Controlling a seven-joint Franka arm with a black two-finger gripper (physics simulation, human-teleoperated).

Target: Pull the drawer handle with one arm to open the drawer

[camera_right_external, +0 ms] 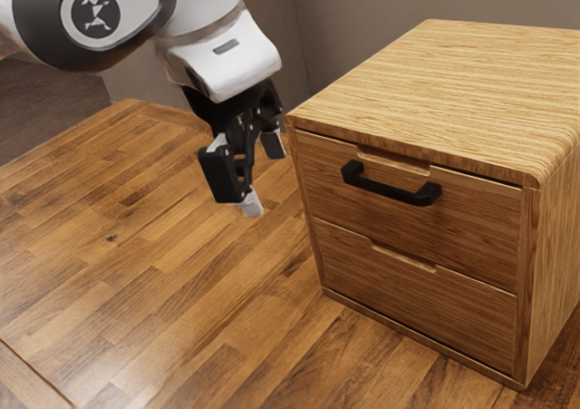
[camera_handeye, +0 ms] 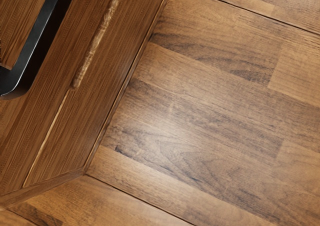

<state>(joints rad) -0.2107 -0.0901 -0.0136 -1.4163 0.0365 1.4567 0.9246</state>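
- The cabinet [camera_right_external: 453, 82] is set on the worktop [camera_right_external: 136, 273] with its fronts turned toward the arm, so the drawer handle [camera_right_external: 390, 189] is presented for a straight pull.
- The upper drawer [camera_right_external: 471, 232] is seen flush with the cabinet face; it is judged shut and not yet pulled.
- The gripper [camera_right_external: 263, 180] is held near the cabinet's front corner, to the exterior view's left of the handle and apart from it.
- The gripper is seen released, fingers parted; nothing is grasped or touched.

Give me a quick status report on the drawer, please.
Gripper open, empty, short of the cabinet. Top drawer shut, black handle untouched. Nothing between gripper and handle.
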